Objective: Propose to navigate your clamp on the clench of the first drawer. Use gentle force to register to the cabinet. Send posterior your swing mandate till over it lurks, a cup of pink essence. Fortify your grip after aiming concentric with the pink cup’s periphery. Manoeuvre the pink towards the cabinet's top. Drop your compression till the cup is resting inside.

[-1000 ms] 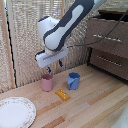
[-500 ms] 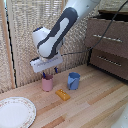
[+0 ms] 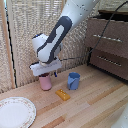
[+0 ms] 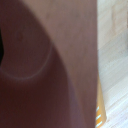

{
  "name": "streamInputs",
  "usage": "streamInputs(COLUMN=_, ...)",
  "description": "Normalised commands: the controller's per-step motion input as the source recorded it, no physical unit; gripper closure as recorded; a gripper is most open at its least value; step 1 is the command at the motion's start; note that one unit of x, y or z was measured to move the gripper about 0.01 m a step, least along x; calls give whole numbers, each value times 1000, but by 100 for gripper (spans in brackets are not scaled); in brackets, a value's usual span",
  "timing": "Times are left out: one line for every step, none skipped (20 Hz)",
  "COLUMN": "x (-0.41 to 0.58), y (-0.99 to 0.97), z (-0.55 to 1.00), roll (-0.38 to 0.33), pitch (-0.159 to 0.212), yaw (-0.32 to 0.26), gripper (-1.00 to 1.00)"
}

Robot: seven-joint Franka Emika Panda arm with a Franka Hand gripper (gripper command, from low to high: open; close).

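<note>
small dusty-pink plastic cup: upright on the pale wooden table, near the blue handled cup | two-finger gripper: down over its rim, open | handling: likely light, rigid, slippery; pinch the wall at the rim

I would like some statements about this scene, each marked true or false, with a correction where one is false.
1. The pink cup stands on the wooden table. True.
2. The blue cup is on the cabinet top. False: it stands on the table, near the pink cup.
3. The gripper is down at the pink cup. True.
4. The white plate carries the yellow object. False: that object lies on the table near the blue cup.
5. The first drawer is pulled wide open. False: it looks closed.
</note>
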Motion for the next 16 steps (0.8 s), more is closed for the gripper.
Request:
streamInputs(x=-157, y=-103, z=-169, roll=18, pitch=-32, yaw=-124, gripper=-100)
streamInputs(x=-86, y=0, z=-189, roll=0, pitch=-46, yaw=-123, gripper=-100)
streamInputs(x=-66, y=0, z=-189, roll=0, pitch=-50, yaw=-100, gripper=100)
streamInputs(x=-63, y=6, z=-151, roll=0, pitch=-45, yaw=-76, gripper=100)
streamInputs(x=-91, y=0, z=-91, roll=4, pitch=-48, yaw=-50, gripper=100)
streamInputs(x=-106, y=0, z=0, roll=24, pitch=0, yaw=-9, gripper=100)
streamInputs(x=-71, y=9, z=-86, roll=13, pitch=0, yaw=0, gripper=100)
streamInputs(x=-31, y=31, z=-120, roll=0, pitch=33, yaw=17, gripper=100)
streamInputs(x=0, y=0, z=-109, roll=0, pitch=57, yaw=46, gripper=100)
streamInputs(x=0, y=0, z=-111, roll=0, pitch=50, yaw=19, gripper=100)
streamInputs(x=-14, y=0, z=-97, roll=17, pitch=52, yaw=15, gripper=100)
streamInputs(x=-29, y=0, z=-86, roll=19, pitch=43, yaw=22, gripper=100)
streamInputs(x=-23, y=0, z=-29, roll=11, pitch=38, yaw=29, gripper=100)
streamInputs(x=-46, y=0, z=-14, roll=0, pitch=0, yaw=25, gripper=100)
streamInputs(x=-97, y=31, z=0, roll=6, pitch=-2, yaw=12, gripper=100)
streamInputs(x=-157, y=0, z=0, roll=6, pitch=-15, yaw=1, gripper=100)
